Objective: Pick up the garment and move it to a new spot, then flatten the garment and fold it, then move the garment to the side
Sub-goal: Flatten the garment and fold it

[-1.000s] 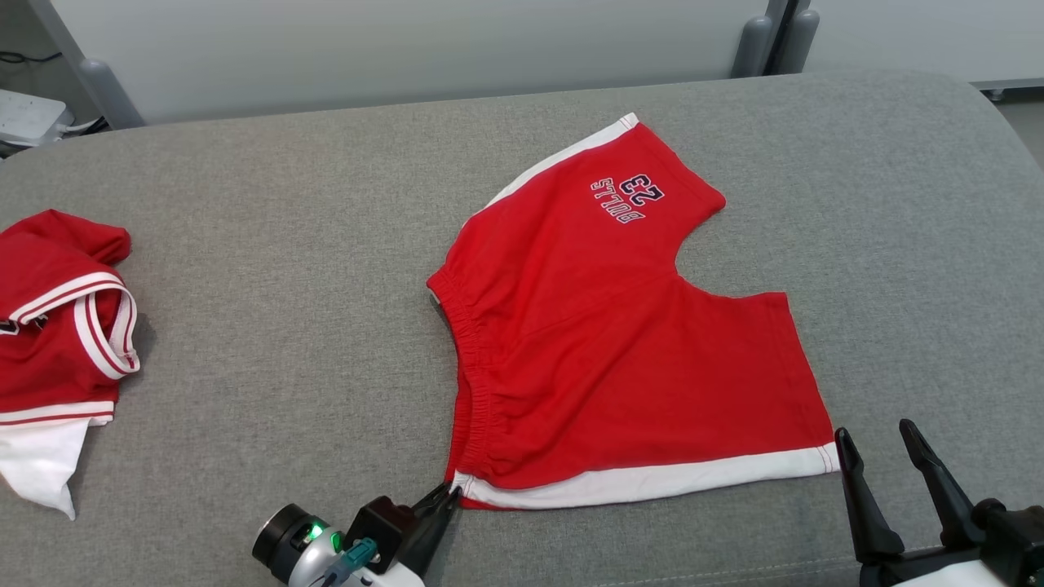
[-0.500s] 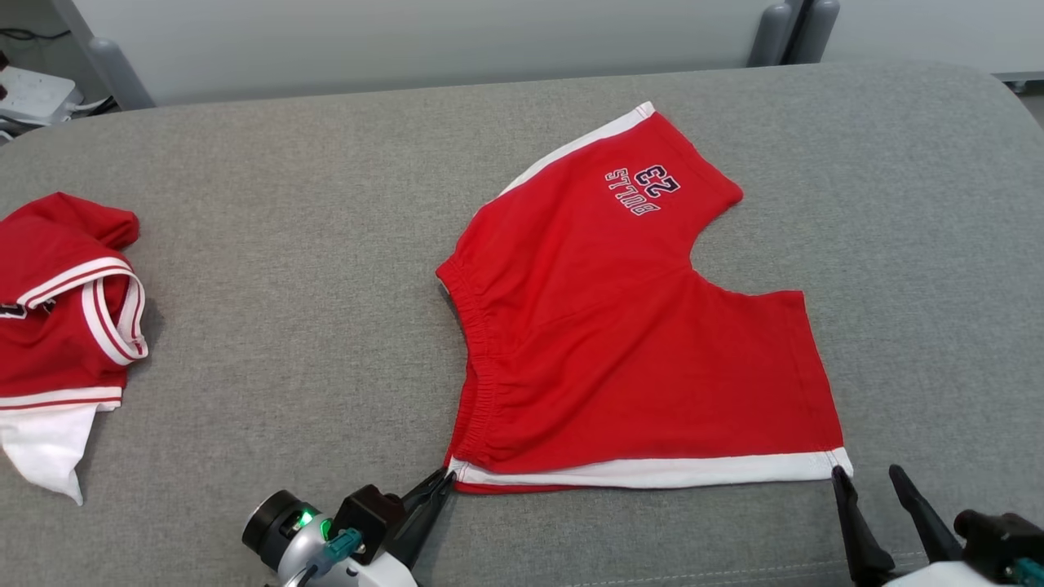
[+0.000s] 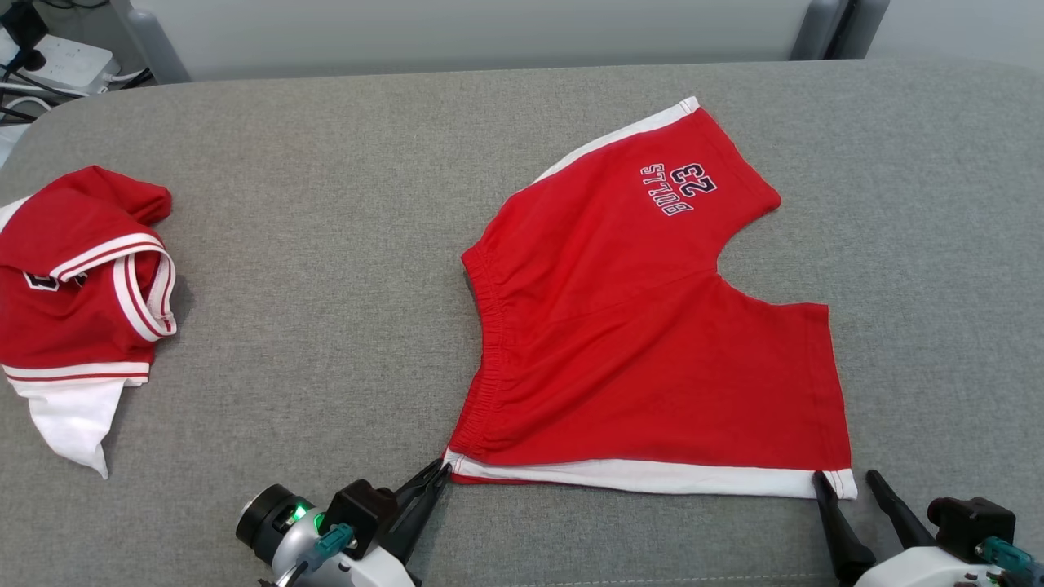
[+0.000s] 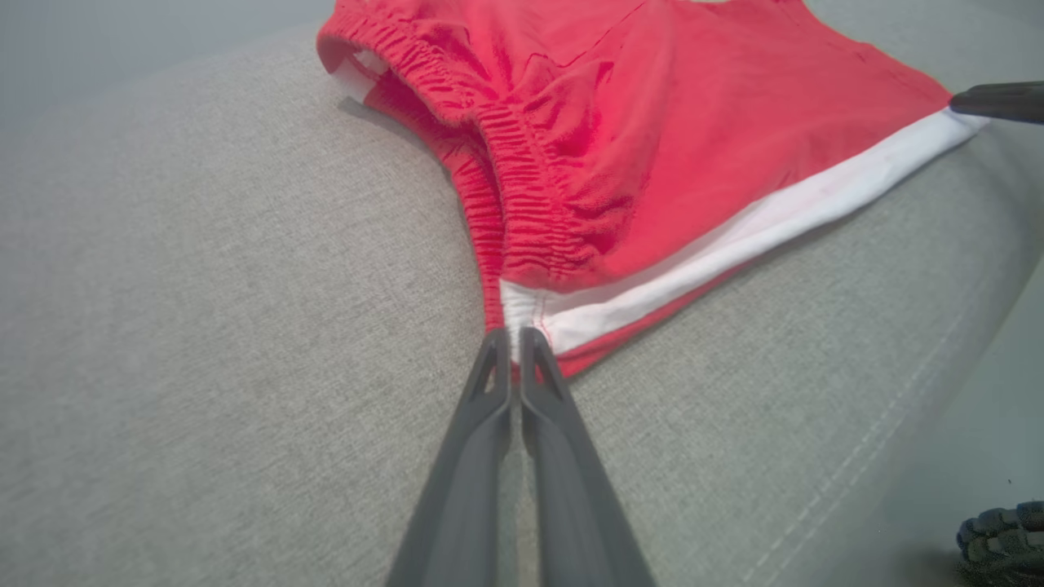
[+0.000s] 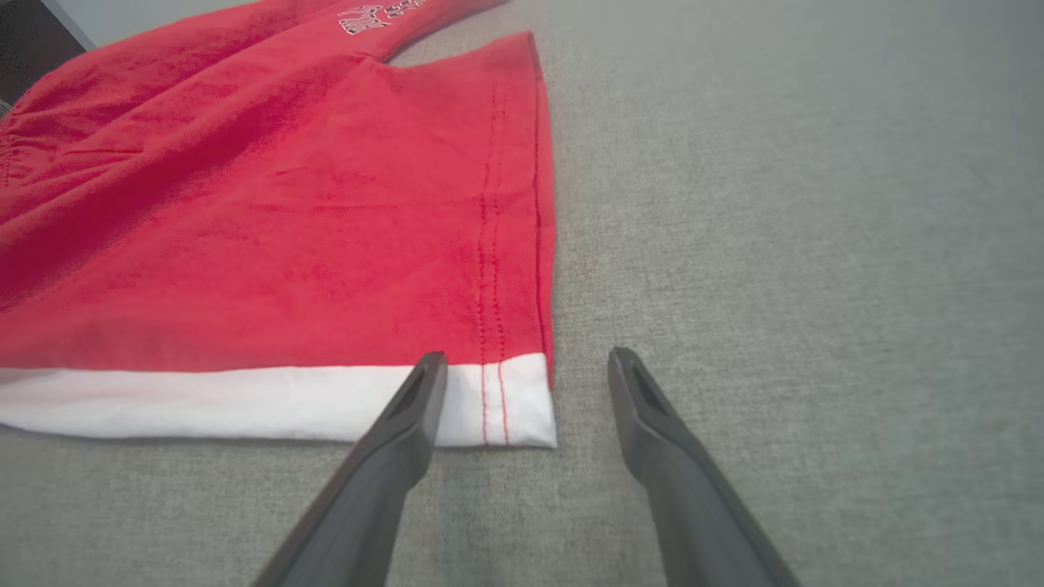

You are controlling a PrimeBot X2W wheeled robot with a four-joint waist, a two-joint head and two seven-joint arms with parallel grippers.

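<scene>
Red shorts (image 3: 644, 342) flat on grey cushion (image 3: 326, 244), near-left waistband corner pinched in clenched left gripper (image 3: 444, 471), right gripper (image 3: 844, 476) splayed astride near-right hem corner: fold apparently starting; next, clamp right, carry both corners far.

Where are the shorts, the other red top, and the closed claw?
shorts (image 3: 644, 342): head view, middle of the red cloth.
top (image 3: 73, 314): head view, its red front.
left gripper (image 3: 443, 467): head view, fingertips at the shorts' waistband corner.
</scene>
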